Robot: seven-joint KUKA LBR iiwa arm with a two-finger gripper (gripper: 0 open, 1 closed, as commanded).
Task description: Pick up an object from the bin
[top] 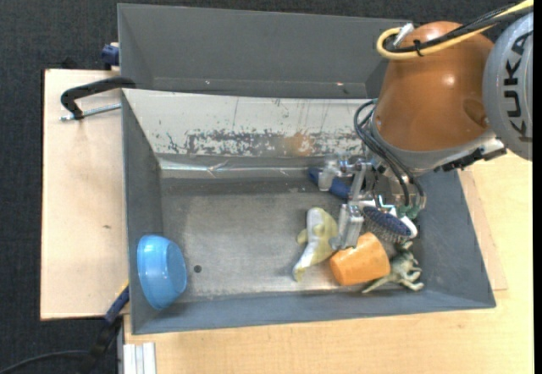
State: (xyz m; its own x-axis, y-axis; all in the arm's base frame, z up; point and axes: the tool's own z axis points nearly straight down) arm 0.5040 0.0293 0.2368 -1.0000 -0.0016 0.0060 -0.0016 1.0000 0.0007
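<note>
My gripper (351, 218) hangs low in the bin's right half, under the arm's orange cover. Its lower end sits between a pale yellow banana-shaped toy (314, 243) on its left and an orange cup (360, 264) lying on its side just below and to the right. A brush with dark blue bristles (392, 225) lies directly to its right. A small blue thing (331, 181) lies behind it near the back wall, partly hidden by the gripper's body.
A greenish toy (406, 274) pokes out behind the orange cup near the front right corner. A light blue bowl (161, 271) leans in the front left corner. The arm reaches in over the right rim.
</note>
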